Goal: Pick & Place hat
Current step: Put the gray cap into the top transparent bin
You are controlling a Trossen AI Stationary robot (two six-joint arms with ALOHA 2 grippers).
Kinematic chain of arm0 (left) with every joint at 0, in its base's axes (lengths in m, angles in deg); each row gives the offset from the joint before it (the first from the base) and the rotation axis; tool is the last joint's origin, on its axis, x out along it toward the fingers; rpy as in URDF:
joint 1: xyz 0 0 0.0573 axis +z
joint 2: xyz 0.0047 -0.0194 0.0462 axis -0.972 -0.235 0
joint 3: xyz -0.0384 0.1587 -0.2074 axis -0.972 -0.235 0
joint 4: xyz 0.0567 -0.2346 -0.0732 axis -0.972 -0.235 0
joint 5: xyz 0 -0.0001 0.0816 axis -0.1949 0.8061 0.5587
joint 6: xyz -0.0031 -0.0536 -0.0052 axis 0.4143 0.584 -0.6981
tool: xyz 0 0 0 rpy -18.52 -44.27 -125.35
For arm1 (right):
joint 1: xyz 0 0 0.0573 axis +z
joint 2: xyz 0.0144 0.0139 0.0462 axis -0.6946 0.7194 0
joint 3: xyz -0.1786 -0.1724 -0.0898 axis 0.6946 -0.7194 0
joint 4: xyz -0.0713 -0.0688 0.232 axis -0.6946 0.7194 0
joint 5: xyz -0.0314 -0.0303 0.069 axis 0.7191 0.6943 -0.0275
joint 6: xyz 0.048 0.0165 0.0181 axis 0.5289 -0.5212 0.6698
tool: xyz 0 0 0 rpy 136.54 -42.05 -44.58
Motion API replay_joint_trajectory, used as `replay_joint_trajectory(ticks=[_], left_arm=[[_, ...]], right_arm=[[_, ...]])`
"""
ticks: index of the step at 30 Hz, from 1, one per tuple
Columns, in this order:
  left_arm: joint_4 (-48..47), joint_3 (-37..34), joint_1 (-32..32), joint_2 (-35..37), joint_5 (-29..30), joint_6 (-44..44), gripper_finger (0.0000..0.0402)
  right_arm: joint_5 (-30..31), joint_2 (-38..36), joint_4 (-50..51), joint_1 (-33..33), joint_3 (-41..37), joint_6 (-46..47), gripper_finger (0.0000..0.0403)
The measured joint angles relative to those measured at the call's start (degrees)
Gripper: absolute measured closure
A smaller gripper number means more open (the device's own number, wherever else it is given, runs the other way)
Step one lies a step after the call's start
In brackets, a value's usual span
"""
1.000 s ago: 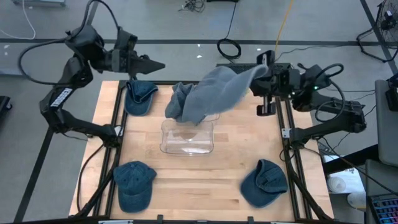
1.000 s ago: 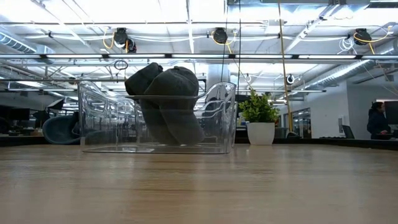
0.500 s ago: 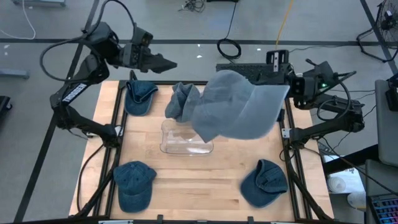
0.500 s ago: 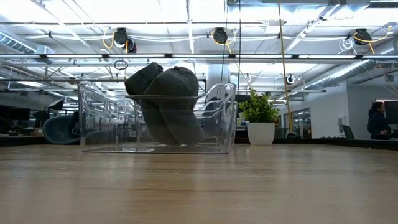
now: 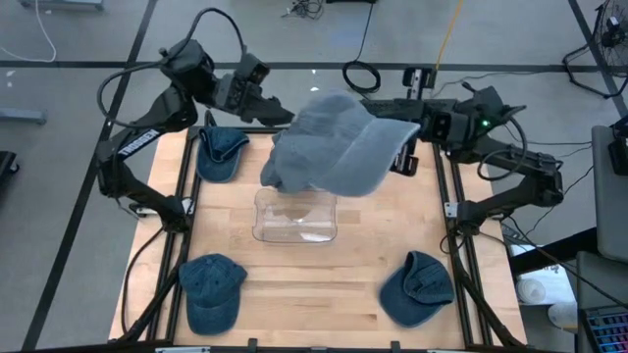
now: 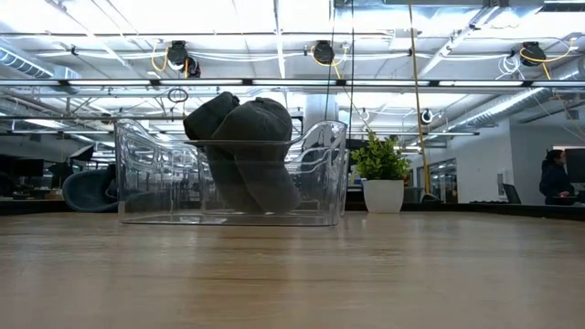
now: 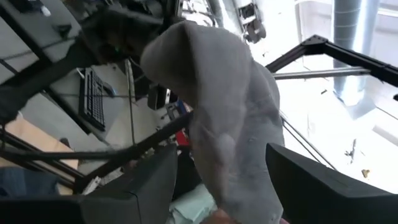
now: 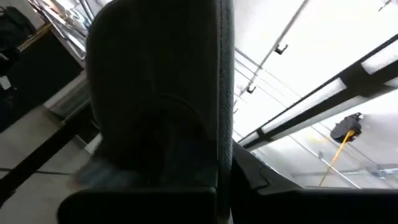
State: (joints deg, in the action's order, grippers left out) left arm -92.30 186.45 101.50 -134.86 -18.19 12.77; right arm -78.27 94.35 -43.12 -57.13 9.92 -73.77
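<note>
A blue denim hat (image 5: 334, 142) is held high above the table, over the far side of the clear bin (image 5: 260, 227). My right gripper (image 5: 404, 139) is shut on it from the right. My left gripper (image 5: 283, 115) is open at the hat's left side. In the left wrist view its fingers (image 7: 143, 186) stand on either side of the hat's crown (image 7: 230, 118); whether they touch it, I cannot tell. The hat (image 8: 155, 81) fills the middle left of the right wrist view. Two hats (image 6: 242, 137) sit in the bin (image 6: 146, 174), reaching above its rim. My right gripper holds the hat by its brim end (image 5: 391, 137), coming level from the table's right side. The hat is lifted clear of the table and the bin, its crown reaching left, away from the fingers. The hat itself hides the place of contact in the wrist view.
Three more denim hats lie on the table: one at the far left (image 5: 223, 152), one at the near left (image 5: 211, 289), one at the near right (image 5: 417, 287). Black frame rails (image 5: 461, 245) run along the table's edges.
My right gripper has swung the hat up from hanging toward the bin to high above it. The hat has turned, its crown now facing up. My left gripper has moved right, toward the hat, up to its crown.
</note>
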Motion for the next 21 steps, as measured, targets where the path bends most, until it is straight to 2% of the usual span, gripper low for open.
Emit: replay_joint_trajectory(ticks=[14,17,21], left_arm=[[-0.08,0.00,-1.46,-0.22,0.17,-0.44,0.0160],[-0.07,0.00,-1.43,-0.21,0.34,-0.40,0.0197],[-0.09,0.00,-1.00,-0.21,0.30,-0.44,0.0285]], right_arm=[[-1.68,5.07,0.53,-2.61,3.69,1.95,0.0403],[-3.10,5.15,0.84,-2.61,3.69,3.29,0.0403],[-4.41,5.02,2.12,-2.59,3.69,3.72,0.0403]])
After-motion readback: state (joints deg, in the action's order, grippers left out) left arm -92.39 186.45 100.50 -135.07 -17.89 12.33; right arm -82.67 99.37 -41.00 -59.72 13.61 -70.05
